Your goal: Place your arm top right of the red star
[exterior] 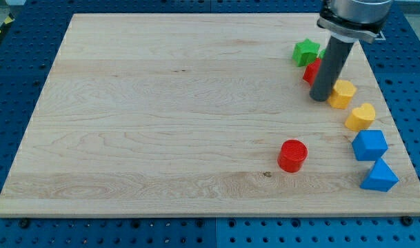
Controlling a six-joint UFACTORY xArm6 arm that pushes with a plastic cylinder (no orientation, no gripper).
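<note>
you see my tip resting on the board's right side, touching the yellow block on its left. the red star sits partly hidden behind the rod, below the green star. there is no gripper here.

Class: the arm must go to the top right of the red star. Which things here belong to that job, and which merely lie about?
Job: red star, partly hidden behind the rod; my tip, at its lower right.

Lying about: green star, red cylinder, yellow hexagon, yellow heart, blue cube, blue triangle.
</note>
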